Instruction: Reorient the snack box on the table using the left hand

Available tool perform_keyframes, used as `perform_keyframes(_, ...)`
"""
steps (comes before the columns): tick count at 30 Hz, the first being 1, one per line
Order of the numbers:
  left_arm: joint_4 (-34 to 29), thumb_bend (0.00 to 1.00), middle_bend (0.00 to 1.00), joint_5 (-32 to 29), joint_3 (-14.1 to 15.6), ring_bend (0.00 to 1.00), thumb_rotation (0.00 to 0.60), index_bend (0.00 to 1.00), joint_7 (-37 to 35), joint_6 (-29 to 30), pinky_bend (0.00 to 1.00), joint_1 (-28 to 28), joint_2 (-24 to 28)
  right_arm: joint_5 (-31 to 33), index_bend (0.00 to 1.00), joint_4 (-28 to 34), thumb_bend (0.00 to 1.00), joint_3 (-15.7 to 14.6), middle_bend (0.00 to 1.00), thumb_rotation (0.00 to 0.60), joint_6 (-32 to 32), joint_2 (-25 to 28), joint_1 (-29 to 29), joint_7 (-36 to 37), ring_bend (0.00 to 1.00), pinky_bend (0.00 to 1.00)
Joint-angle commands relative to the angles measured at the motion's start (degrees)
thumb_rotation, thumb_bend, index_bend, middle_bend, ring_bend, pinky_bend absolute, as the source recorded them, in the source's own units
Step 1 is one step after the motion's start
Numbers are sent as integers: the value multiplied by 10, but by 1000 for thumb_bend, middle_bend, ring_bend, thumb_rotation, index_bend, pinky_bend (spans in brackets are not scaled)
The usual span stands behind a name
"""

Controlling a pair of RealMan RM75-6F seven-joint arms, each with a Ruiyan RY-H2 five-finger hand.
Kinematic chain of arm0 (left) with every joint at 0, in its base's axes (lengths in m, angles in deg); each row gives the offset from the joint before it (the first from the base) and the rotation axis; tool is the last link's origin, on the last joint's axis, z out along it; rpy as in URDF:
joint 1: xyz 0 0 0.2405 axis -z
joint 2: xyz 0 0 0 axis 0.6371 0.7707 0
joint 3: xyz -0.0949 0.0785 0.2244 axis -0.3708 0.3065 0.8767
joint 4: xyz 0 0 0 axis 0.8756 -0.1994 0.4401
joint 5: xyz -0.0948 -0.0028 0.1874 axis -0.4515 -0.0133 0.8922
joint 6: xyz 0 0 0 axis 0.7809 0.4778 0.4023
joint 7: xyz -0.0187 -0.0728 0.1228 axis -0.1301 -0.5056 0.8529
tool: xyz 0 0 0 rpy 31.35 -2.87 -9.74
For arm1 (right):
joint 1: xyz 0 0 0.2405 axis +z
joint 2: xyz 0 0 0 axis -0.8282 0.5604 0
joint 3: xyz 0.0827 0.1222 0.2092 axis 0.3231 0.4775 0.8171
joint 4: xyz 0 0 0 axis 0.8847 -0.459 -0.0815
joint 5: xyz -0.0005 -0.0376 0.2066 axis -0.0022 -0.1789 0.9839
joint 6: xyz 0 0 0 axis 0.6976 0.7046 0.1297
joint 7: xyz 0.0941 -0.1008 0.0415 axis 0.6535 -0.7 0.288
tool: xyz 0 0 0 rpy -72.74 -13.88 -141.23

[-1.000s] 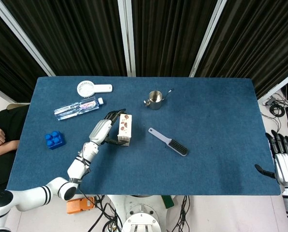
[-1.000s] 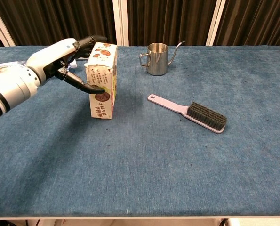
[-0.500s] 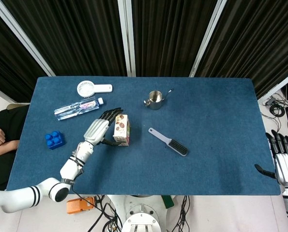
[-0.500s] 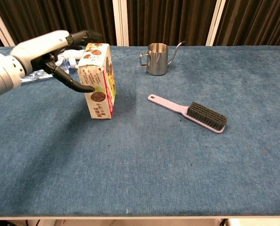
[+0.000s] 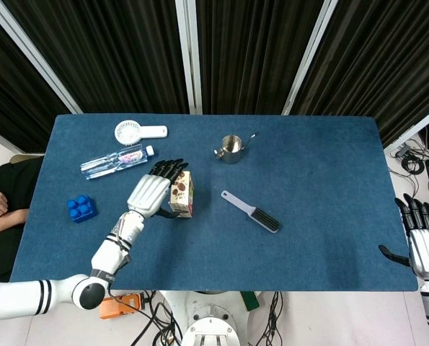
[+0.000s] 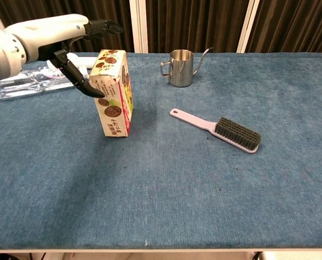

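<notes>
Snack box (image 6: 113, 93) is standing on end on the table (image 6: 166, 179), near the left-centre, upright and steady. Left hand (image 6: 52, 38) is hovering just above its top-left edge, fingers spread, thumb reaching toward the upper side; contact unclear, nothing gripped. Right hand (image 5: 425, 241) is idling off the table's far right edge, fingers apart. Box printing shows cookie pictures; the text is too small to read.

Blue cloth on counter (image 6: 215, 184); cream snack box (image 6: 113, 93) with brown cookie print; lilac brush (image 6: 217, 130), dark bristles.
</notes>
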Motion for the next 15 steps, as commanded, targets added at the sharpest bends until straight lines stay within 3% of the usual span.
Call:
perform_keyframes(1,-61,0,0,-135,-26,0,600,0,121,45,14,58,-2,1,0,-2,219,0,43,600,0,0,-1,2,0,0)
perform_keyframes(7,-67,0,0,-244,-42,0,600,0,189,81,17,106,-16,2,0,-12,219,-1,43,600,1,-5,-2,12,0,0)
perform_keyframes(15,-51,0,74,-297,-46,35,600,28,198,89,52,135,-27,4,0,-19,219,0,43,600,3,-7,-1,18,0,0)
